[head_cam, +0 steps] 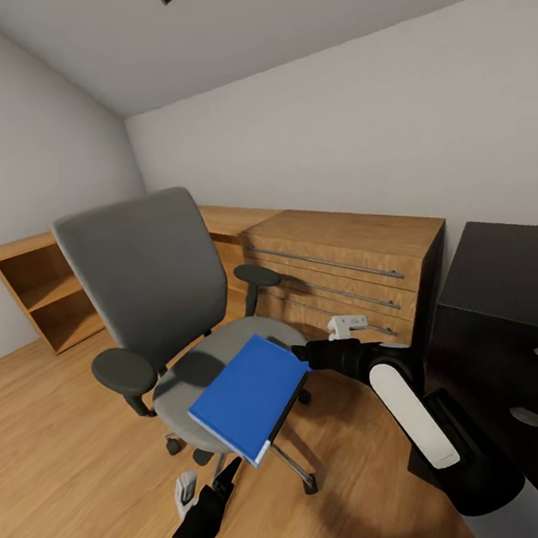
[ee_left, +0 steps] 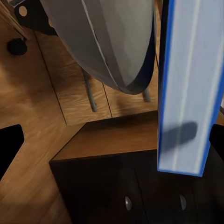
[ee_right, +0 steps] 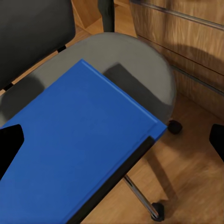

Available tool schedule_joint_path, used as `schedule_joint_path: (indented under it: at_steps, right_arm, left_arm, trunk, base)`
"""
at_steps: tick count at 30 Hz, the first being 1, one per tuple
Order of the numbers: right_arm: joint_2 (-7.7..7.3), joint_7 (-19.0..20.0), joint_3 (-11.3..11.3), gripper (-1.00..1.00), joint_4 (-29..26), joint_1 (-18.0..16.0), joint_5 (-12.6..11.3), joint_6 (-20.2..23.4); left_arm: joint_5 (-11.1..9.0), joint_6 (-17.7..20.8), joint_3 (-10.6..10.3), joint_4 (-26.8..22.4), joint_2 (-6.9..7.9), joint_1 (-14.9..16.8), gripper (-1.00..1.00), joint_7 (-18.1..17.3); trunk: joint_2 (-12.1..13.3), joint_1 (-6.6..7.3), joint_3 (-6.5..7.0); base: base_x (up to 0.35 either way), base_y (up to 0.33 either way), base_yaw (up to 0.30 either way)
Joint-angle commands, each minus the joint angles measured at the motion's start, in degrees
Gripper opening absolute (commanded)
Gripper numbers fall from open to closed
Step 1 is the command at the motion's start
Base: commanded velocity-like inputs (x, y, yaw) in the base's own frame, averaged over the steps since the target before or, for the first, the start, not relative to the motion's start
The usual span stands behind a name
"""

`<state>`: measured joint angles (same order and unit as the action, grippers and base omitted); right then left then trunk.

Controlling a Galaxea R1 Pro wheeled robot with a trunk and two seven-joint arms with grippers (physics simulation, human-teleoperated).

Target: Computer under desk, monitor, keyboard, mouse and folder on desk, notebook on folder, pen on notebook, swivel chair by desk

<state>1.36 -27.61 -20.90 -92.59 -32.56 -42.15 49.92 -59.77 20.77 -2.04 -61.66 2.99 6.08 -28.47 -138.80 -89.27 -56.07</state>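
Wooden-floored bedroom, flat bright blue folder (head_cam: 250,398) lifted off the grey upholstered swivel chair (head_cam: 155,287), tilted beyond the right gripper (head_cam: 304,354), probably pinched for carrying deskward, grip unclear; left gripper (head_cam: 187,490) low beneath, state unclear.

The folder (ee_left: 186,93), blue-edged with a pale page side, is hanging at about three o'clock. The grey chair seat (ee_left: 112,42) is showing at twelve, the black desk (ee_left: 130,191) with two silver knobs (ee_left: 128,202) at six.
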Motion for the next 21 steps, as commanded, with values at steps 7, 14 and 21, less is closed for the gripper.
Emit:
schedule_joint_path:
  at_steps: [7, 14, 21]
  right_arm:
    - [0.07, -0.6, -0.11, 1.0, -0.05, 0.02, -0.56, 0.09]
    - [0.13, -0.6, -0.18, 1.0, -0.05, 0.04, -0.56, 0.09]
    - [0.24, -0.64, -0.13, 1.0, -0.05, 0.19, -0.49, 0.04]
  left_arm:
    - [-0.75, 0.42, -0.06, 0.04, -0.04, 0.06, 1.0, 0.0]
    - [-0.71, 0.49, -0.14, 0.05, -0.19, 0.08, 1.0, -0.01]
    - [-0.7, 0.5, -0.3, 0.05, -0.26, 0.07, 1.0, -0.01]
  trunk:
    - [-0.02, 0.01, -0.06]
    - [-0.02, 0.01, -0.06]
    - [-0.02, 0.01, -0.06]
  base:
    - [0.0, 0.0, -0.055]
    - [0.0, 0.0, -0.062]
    - [0.0, 0.0, -0.005]
